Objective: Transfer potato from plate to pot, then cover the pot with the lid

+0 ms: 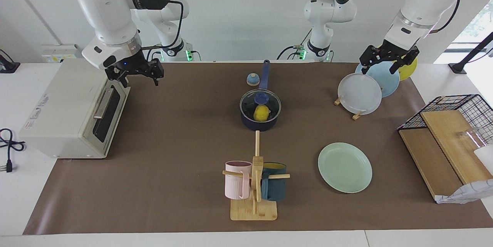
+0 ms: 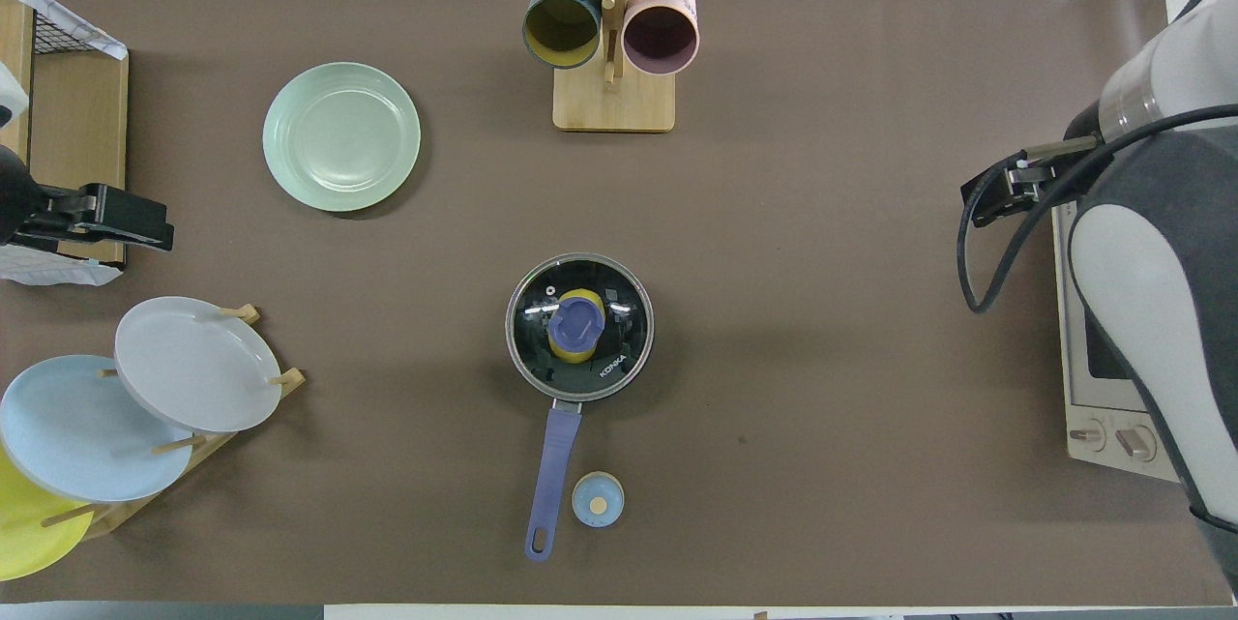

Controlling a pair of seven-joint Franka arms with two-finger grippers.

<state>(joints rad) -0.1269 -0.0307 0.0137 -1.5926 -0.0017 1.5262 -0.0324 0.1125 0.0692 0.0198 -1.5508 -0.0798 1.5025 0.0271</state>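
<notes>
The navy pot (image 1: 260, 125) stands mid-table, its long blue handle (image 2: 553, 475) pointing toward the robots. The clear glass lid (image 1: 269, 102) with the blue knob sits on the pot (image 2: 619, 310). The yellow potato (image 1: 261, 113) lies inside and shows through the glass, partly under the knob in the overhead view (image 2: 573, 355). The mint-green plate (image 1: 344, 167) is empty, farther from the robots, toward the left arm's end (image 2: 340, 136). My left gripper (image 1: 377, 70) is open and empty, raised near the plate rack. My right gripper (image 1: 140, 81) is open and empty, raised over the toaster oven's door edge.
A small blue-and-tan bell (image 1: 252, 79) sits beside the pot handle. A wooden mug rack (image 1: 254, 185) with a pink and a teal mug stands farther out. A plate rack (image 1: 362, 93), a toaster oven (image 1: 73, 112) and a wire basket with boards (image 1: 450, 139) stand at the table's ends.
</notes>
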